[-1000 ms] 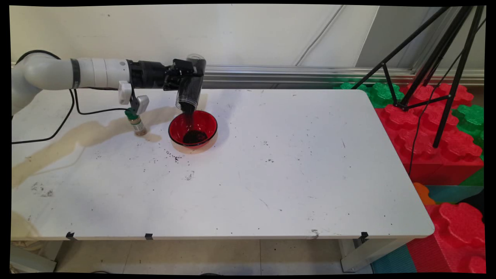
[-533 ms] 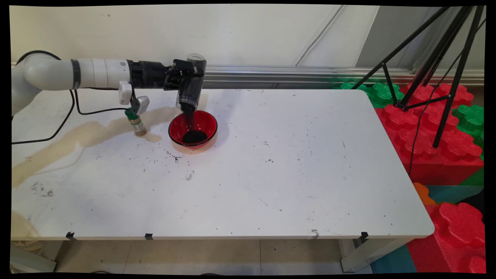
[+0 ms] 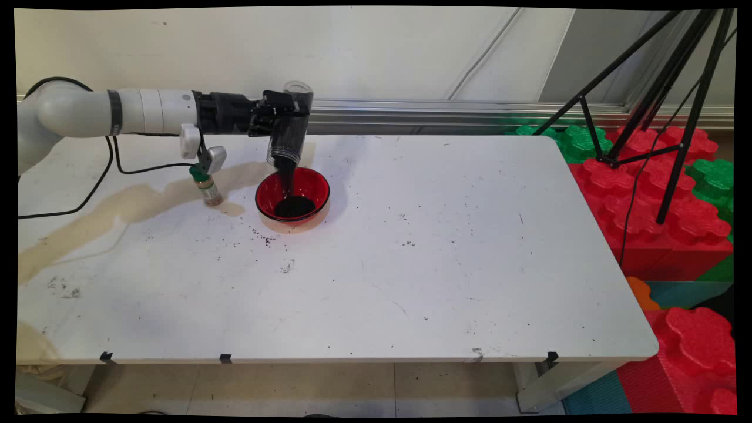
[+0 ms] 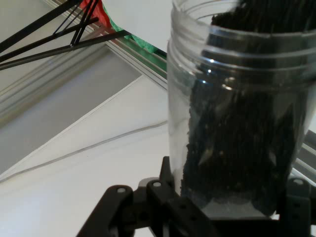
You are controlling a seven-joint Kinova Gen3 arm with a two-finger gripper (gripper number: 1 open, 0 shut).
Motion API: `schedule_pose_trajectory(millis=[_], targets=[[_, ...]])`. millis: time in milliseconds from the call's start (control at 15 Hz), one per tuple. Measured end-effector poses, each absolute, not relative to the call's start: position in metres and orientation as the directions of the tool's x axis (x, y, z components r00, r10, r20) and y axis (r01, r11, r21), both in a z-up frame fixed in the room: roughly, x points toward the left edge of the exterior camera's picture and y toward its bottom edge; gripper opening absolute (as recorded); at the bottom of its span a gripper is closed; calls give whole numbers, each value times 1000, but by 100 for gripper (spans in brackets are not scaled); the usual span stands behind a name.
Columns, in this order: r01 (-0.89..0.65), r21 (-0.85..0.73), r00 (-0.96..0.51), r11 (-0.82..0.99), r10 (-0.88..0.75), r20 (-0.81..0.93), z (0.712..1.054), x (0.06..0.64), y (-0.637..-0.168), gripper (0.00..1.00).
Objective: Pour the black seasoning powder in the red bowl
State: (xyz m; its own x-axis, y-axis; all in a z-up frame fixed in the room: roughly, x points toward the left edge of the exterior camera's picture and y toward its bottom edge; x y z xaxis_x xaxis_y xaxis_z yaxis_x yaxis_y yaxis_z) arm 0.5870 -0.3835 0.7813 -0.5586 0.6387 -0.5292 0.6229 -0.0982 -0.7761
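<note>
My gripper [image 3: 281, 113] is shut on a clear plastic jar [image 3: 289, 126] turned mouth-down above a red bowl [image 3: 292, 195] at the table's back left. Dark grains stream from the jar's mouth into a black heap [image 3: 294, 207] in the bowl. In the hand view the jar [image 4: 242, 108] fills the right side, dark grains packed inside it, with the gripper [image 4: 222, 212] clamped round its lower part. A small bottle with a green cap [image 3: 205, 185] stands just left of the bowl, under the wrist.
The arm's tan shadow [image 3: 117, 205] runs across the table's left part, and dark specks [image 3: 264, 238] lie scattered in front of the bowl. Black cables [image 3: 111, 164] hang from the arm. A black tripod [image 3: 664, 88] and red and green foam blocks [image 3: 658, 217] stand off the right edge.
The arm and jar hold their place. Grains keep falling, and the black heap in the bowl has grown slightly.
</note>
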Motion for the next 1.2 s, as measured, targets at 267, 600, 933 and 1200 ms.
schedule_pose_trajectory(millis=[267, 600, 933, 1200], targets=[[624, -775, -557, -99, 639, -530, 781, 587, -383, 0], [616, -782, -565, -90, 641, -519, 781, 587, -383, 0], [597, -800, -588, -62, 644, -489, 781, 588, -383, 0], [560, -829, -628, -13, 646, -434, 781, 589, -382, 0]])
